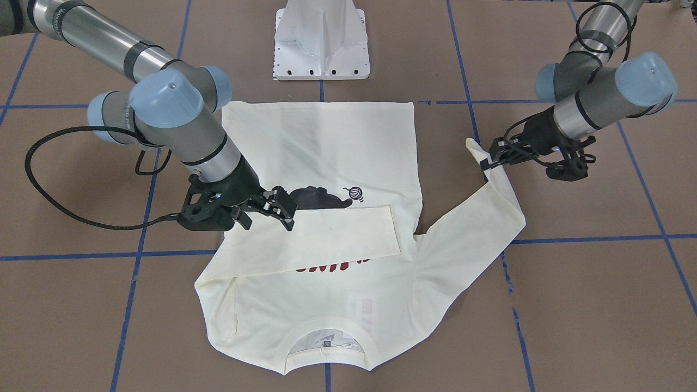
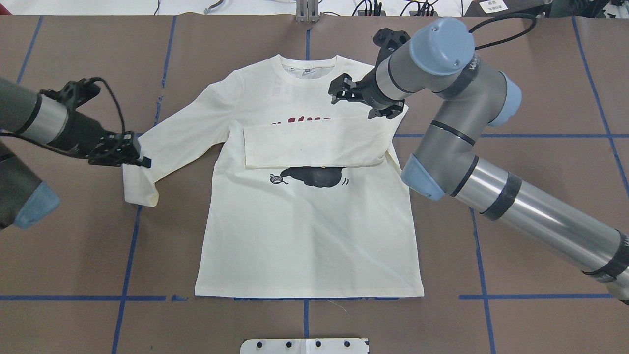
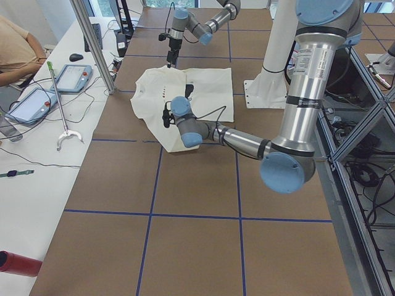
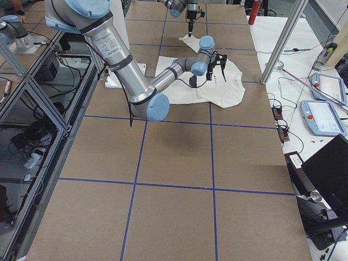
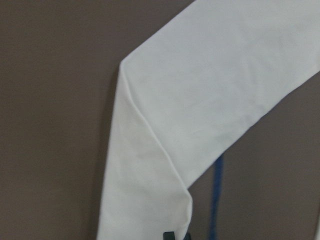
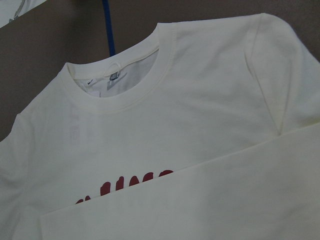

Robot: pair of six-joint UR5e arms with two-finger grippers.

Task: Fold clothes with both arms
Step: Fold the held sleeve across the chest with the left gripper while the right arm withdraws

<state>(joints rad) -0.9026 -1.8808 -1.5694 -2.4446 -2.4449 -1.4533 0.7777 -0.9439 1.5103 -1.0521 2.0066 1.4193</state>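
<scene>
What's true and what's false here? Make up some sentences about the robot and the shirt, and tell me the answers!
1. One sleeve lies folded across the shirt. True.
2. The left gripper is empty. False: it pinches the other sleeve.
3. The shirt lies picture side down. False: the cat print faces up.
4. The right gripper is open above the shirt. True.

Left pincer (image 1: 486, 163) clamped on sleeve (image 1: 490, 209), arm low; right pincer (image 1: 267, 222) spread, angled downward.
</scene>
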